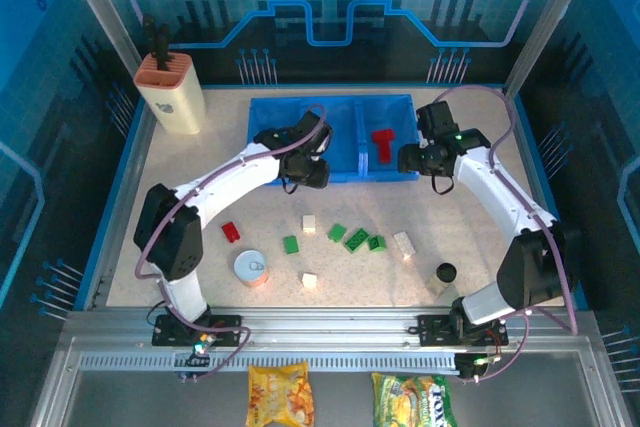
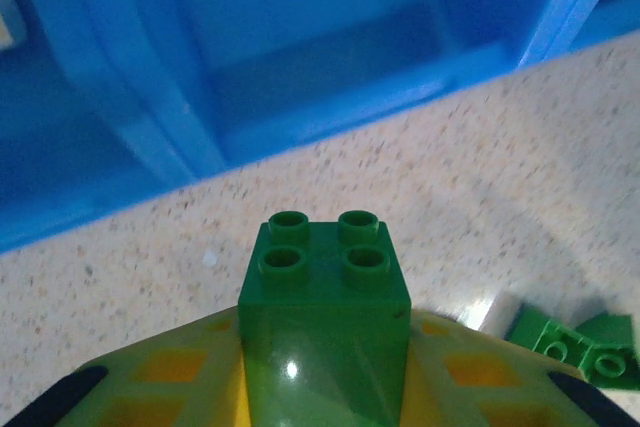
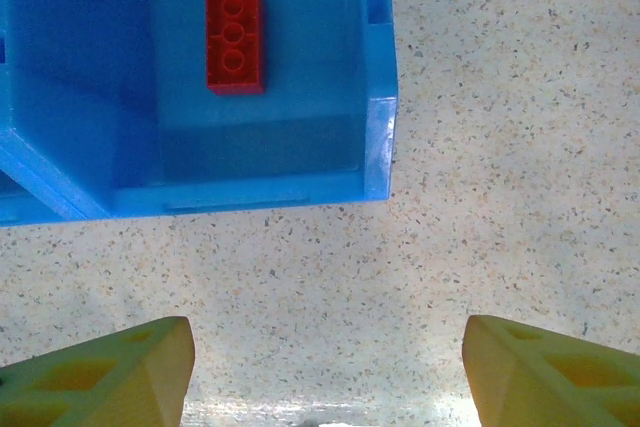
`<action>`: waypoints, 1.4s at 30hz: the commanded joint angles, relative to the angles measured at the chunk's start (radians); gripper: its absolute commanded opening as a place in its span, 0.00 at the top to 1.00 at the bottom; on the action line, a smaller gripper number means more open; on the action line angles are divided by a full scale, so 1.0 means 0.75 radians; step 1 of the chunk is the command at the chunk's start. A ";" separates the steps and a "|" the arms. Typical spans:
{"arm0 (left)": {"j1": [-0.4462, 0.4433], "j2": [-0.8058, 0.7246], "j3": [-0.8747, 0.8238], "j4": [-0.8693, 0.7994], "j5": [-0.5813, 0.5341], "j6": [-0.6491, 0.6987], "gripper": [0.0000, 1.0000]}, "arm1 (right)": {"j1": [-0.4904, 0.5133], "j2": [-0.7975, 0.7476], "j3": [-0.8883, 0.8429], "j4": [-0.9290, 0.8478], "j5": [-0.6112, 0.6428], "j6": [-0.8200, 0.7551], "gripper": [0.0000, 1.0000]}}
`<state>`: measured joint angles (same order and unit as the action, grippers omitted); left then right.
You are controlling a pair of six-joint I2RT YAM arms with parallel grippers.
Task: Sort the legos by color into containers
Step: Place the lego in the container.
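A green lego (image 2: 325, 287) with four studs sits between the fingers of my left gripper (image 2: 325, 357), which is shut on it. That gripper (image 1: 311, 175) hovers just in front of the blue containers tray (image 1: 268, 117), near its middle compartment (image 2: 300, 57). My right gripper (image 1: 416, 160) stands open over bare table by the tray's right front corner (image 3: 378, 147), its fingers (image 3: 110, 372) wide apart. Red legos (image 3: 234, 37) lie in the right compartment (image 1: 384, 142). Loose on the table are a red lego (image 1: 231, 232), green legos (image 1: 356, 240) and white legos (image 1: 404, 243).
A silver can (image 1: 251, 268) and a black cap (image 1: 445, 273) stand near the front among the bricks. A cream holder with an orange top (image 1: 170, 92) is at the back left. Two snack bags (image 1: 280, 394) lie off the table in front.
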<state>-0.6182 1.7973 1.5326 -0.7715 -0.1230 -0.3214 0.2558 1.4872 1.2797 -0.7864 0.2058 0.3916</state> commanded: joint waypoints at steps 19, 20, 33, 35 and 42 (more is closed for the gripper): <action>0.034 0.531 0.611 -0.082 -0.121 -0.279 0.64 | -0.072 -0.071 -0.006 -0.065 -0.004 -0.044 0.27; 0.033 0.548 0.622 -0.084 -0.124 -0.289 0.64 | -0.073 -0.072 -0.009 -0.063 -0.006 -0.045 0.27; 0.036 0.725 0.680 -0.071 -0.153 -0.333 0.63 | -0.093 -0.079 -0.047 -0.050 -0.021 -0.058 0.27; 0.037 0.744 0.695 -0.074 -0.153 -0.329 0.63 | -0.095 -0.079 -0.054 -0.048 -0.021 -0.058 0.27; 0.037 0.794 0.752 -0.106 -0.153 -0.330 0.60 | -0.100 -0.092 -0.068 -0.047 -0.025 -0.058 0.27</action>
<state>-0.5976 2.3718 2.0521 -0.8127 -0.2176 -0.5518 0.1997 1.4475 1.2373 -0.8146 0.2008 0.3580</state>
